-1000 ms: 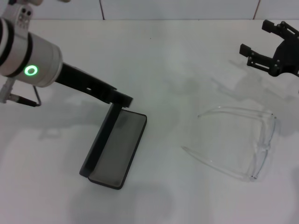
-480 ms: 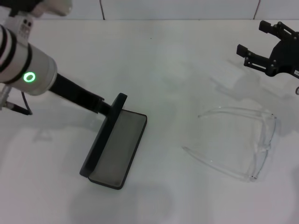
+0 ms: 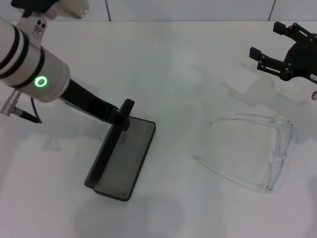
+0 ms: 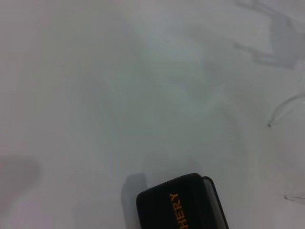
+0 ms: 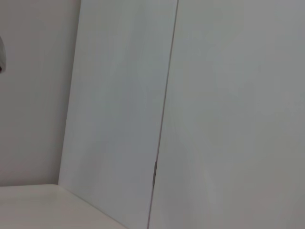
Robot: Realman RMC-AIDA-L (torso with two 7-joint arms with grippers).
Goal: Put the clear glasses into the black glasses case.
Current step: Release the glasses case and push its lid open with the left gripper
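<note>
Your left gripper (image 3: 124,113) sits at the far end of the black glasses case (image 3: 123,158), touching the raised lid's top edge; whether its jaws are apart or together you cannot tell from here. The case stands open on the desk (image 3: 173,64), grey lining up, so the opening step looks done or nearly so. To the right, well apart from the case, the clear glasses (image 3: 257,151) lie on the desk with arms unfolded, untouched. Beyond them your right gripper (image 3: 277,49) hovers above the desk with jaws apart, empty. Next you would need it lowered onto the frame for a light, centred pinch. The desk is plain white; a pale panelled wall (image 5: 214,119) backs it.
</note>
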